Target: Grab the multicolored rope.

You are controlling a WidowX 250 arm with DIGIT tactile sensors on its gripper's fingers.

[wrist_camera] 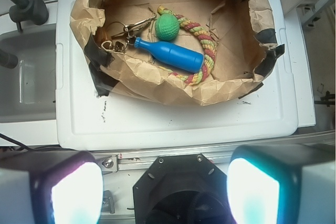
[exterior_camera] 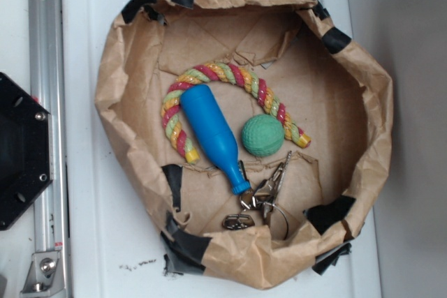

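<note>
My pincer [wrist_camera: 165, 184] hangs well back from the work, its two pads [wrist_camera: 76, 192] glowing pale at the bottom of the wrist view, spread wide apart with nothing between them.

The thick twisted multicolored rope [exterior_camera: 230, 78] of red-pink, yellow and light green strands lies inside the crumpled brown paper nest [exterior_camera: 370, 102], which is patched with black tape and sits on the white table [wrist_camera: 173, 124]. In the exterior view the rope arches across the middle of the nest floor: one frayed yellow end lies at the lower left beside the body of the blue bottle-shaped plastic toy [exterior_camera: 213, 134], the other at the right just past the green textured ball [exterior_camera: 262, 135]. The toy's thick end overlaps the rope's left bend, and the ball sits under the arch, touching or almost touching the rope's right leg; I cannot tell which.

In the wrist view the rope [wrist_camera: 207, 51] curls around the far and right sides of the toy [wrist_camera: 170, 54]. A cluster of metal clips [exterior_camera: 265, 193] lies at the toy's narrow neck.
</note>
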